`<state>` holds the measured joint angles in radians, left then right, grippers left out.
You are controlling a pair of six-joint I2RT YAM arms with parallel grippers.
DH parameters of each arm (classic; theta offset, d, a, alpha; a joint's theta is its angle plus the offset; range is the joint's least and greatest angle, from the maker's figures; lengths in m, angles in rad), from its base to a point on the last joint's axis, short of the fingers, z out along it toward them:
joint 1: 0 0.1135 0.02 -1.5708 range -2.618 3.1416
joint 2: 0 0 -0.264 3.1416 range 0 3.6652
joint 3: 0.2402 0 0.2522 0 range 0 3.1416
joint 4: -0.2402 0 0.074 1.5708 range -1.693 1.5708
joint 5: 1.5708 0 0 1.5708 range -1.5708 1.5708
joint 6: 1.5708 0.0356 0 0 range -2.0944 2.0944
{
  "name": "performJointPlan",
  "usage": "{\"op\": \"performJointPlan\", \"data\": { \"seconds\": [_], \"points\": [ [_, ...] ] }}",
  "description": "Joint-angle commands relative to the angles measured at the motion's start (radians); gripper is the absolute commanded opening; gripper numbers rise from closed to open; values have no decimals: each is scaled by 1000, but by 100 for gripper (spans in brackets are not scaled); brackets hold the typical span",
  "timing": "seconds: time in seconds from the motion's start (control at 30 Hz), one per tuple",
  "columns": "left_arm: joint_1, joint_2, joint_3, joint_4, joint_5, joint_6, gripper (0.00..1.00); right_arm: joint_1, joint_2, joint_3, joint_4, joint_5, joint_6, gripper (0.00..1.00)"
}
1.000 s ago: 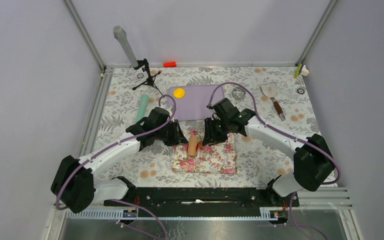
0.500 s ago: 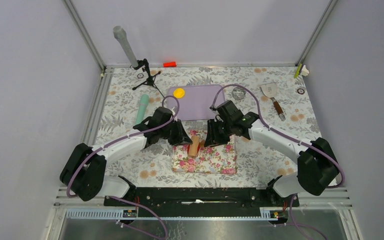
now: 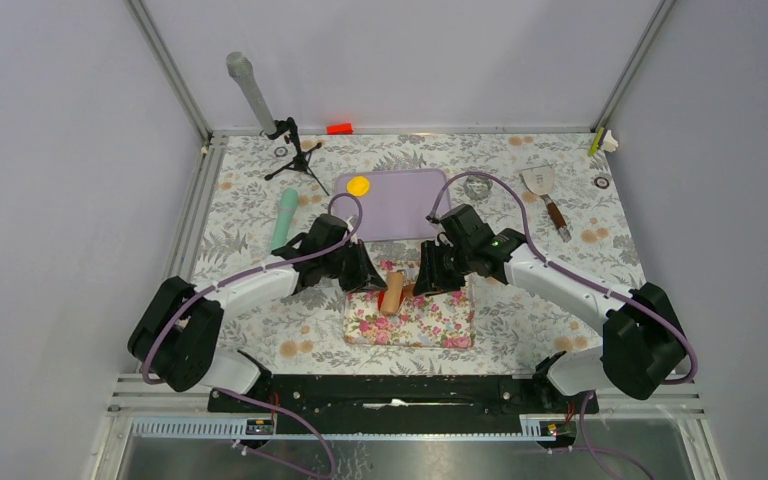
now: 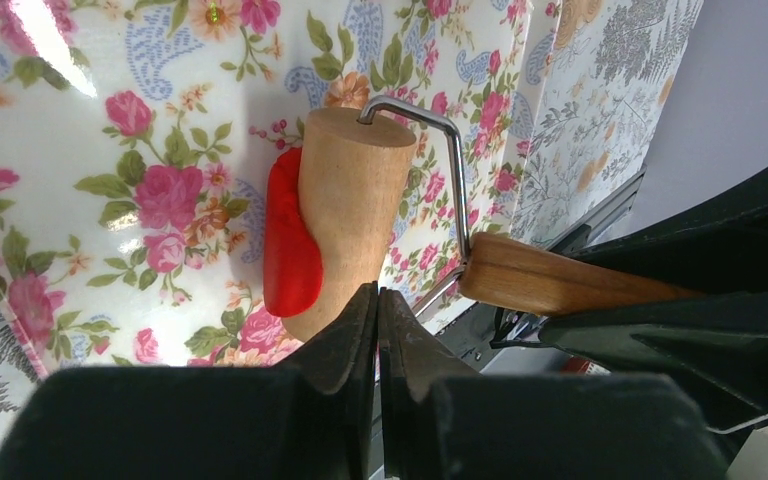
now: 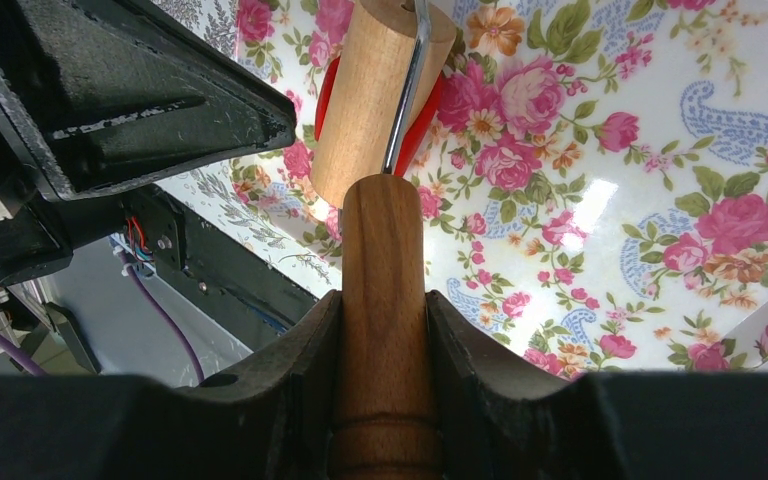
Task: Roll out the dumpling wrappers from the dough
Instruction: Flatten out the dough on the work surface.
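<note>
I have the right gripper (image 5: 382,305) clamped on the roller handle (image 5: 384,230), one jaw on each side of the wood, with the handle running straight out ahead of the jaws. Sensible hold: the wire yoke (image 4: 438,130) lets the drum (image 4: 350,195) spin free while the arm only pushes and pulls.

The drum sits just past the tip of the handle, lying across the dough (image 4: 288,245). The dough is a red lump pinched under the drum on the floral mat (image 4: 110,120). From the left wrist I see it bulging out on one side of the drum. From the right wrist a red edge shows on both sides. It's squashed but thick, nowhere near a sheet, so I'd call this early in the rolling.

The left gripper (image 4: 378,300) is closed on nothing, fingertips pressed together, right at the near end of the drum. I can't tell whether they touch the wood. My read is that closed jaws make a blunt point to steady the drum end, not to grab anything.

One yellow wrapper (image 3: 358,185) lies on the purple board (image 3: 410,205), well beyond both sets of jaws and clear of the rolling. I see what looks like a red wrapper at the far back edge of the table.

Risk: the dough sticks to the drum and lifts off the mat.
</note>
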<state>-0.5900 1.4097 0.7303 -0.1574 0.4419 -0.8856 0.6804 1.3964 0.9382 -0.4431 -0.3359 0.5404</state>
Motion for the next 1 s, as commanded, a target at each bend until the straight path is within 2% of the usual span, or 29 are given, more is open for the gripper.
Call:
{"op": "performJointPlan", "data": {
  "seconds": [0.0, 0.23, 0.5, 0.97],
  "points": [
    [-5, 19, -14, 86, 28, -16, 6, -5, 26, -27, -113, 62, -30, 0],
    [-5, 28, -67, 150, 43, -36, 5, -8, 20, -35, -113, 61, -35, 0],
    [-5, 39, -84, 153, 24, -23, 4, -7, 19, -41, -112, 63, -32, 0],
    [-2, 34, -82, 48, -79, 17, 3, -20, 6, -47, -122, 67, -37, 0]
  ]
}}
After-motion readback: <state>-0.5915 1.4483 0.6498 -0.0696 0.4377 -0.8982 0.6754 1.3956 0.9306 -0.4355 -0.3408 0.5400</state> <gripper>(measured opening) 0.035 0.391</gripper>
